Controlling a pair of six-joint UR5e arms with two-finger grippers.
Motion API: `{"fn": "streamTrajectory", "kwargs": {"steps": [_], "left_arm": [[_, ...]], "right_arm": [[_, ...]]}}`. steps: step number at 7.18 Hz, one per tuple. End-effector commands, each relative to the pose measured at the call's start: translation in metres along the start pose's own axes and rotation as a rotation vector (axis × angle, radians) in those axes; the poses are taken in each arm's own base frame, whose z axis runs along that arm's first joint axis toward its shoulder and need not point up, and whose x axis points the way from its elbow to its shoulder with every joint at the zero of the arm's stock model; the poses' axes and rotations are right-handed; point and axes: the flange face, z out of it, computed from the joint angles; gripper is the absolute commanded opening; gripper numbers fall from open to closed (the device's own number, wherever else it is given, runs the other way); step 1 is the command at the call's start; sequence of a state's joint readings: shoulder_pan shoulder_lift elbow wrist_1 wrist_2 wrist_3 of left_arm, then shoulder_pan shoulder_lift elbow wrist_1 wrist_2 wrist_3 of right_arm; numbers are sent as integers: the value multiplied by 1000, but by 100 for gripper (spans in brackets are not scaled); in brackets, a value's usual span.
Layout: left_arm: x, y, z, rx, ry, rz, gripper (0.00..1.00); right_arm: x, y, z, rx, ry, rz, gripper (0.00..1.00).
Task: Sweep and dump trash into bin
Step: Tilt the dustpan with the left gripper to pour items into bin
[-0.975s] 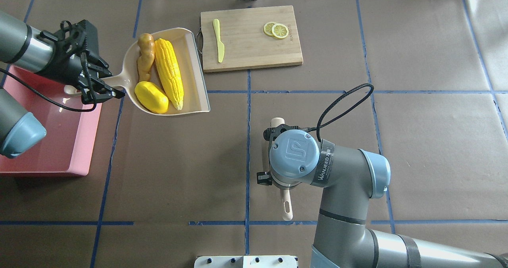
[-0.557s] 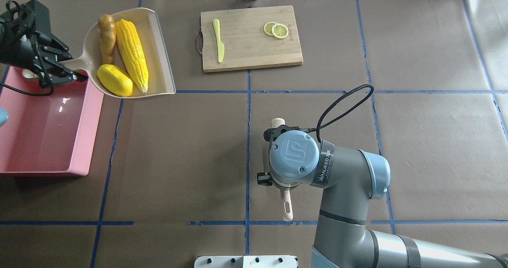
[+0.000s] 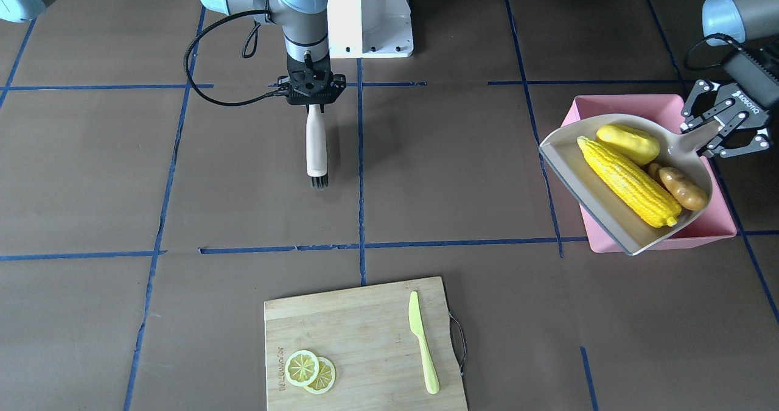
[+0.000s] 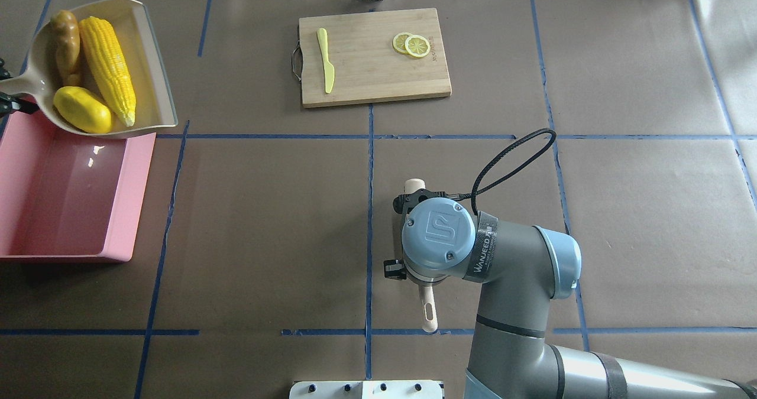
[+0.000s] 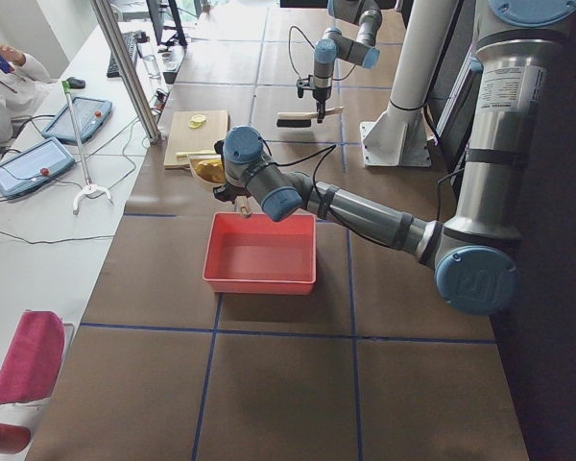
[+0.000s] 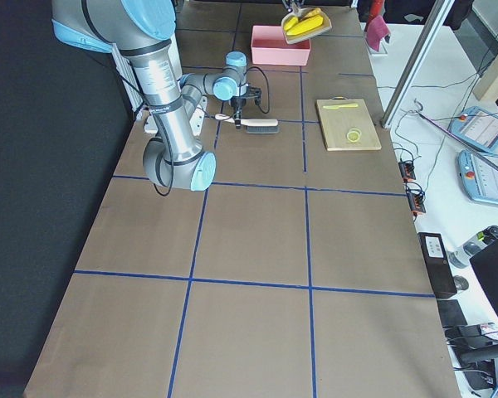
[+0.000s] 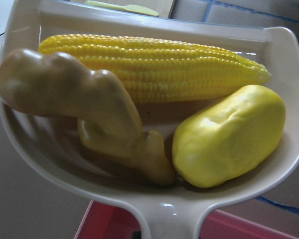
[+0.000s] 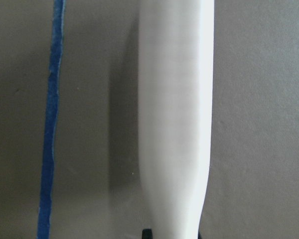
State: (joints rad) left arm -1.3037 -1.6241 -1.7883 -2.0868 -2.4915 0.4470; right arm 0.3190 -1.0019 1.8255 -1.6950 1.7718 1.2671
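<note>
The left fingers (image 3: 692, 108) are squeezing shut on the thin handle of the cream dustpan (image 3: 602, 205), at the right side of the front picture. The dustpan is hanging in the air over one end of the pink bin (image 4: 65, 192). The bin is sitting on the brown counter (image 4: 266, 221). From above, the dustpan is showing in the upper left corner, with its lower edge over the bin's top wall.

All the trash is lying inside the dustpan and is not yet in the bin. The corn cob (image 3: 627, 182) is stretching down the middle. The yellow fruit (image 3: 628, 143) is lying on one side of it, near the handle. The ginger root (image 3: 681, 189) is lying on the other side, just beside the fruit.

The right fingers (image 3: 302, 97) are pinching shut on the pale handle of the brush (image 3: 316, 149), near the middle of the counter, beside a blue tape line (image 3: 360, 173).

At the bottom of the front picture a wooden cutting board (image 3: 365, 338) is carrying a light-green knife (image 3: 423, 350) and two lemon slices (image 3: 310, 371), which are overlapping.
</note>
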Motion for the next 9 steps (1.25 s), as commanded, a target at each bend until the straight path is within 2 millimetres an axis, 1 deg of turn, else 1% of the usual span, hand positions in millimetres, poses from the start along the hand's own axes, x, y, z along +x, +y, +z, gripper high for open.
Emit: {"fn": "streamTrajectory", "kwargs": {"steps": [1,2,3,4,6,7,8,9], "left_arm": [[-17,68,-18,-26,-9,-8,0],[-21,83,-21,-38,-18,1,0],[-27,91,-34,-45,-44,33,0],[-31,97,-35,-70,-47,66,0],[-47,122,-51,-217,-94,158,0],[-50,128,-52,-281,-97,204,0],[-54,131,-51,-343,-101,272,0],[-58,135,-54,-406,-103,322,0]], "right_arm": [[0,2,1,-2,1,0,0],[-1,3,2,-3,1,0,0],[-1,3,2,-3,1,0,0],[-1,4,3,-4,3,-1,0],[-2,7,4,-5,3,-1,0],[-3,9,4,-6,4,-3,0],[-3,9,4,-6,4,-3,0],[-3,10,5,-7,4,-4,0]]}}
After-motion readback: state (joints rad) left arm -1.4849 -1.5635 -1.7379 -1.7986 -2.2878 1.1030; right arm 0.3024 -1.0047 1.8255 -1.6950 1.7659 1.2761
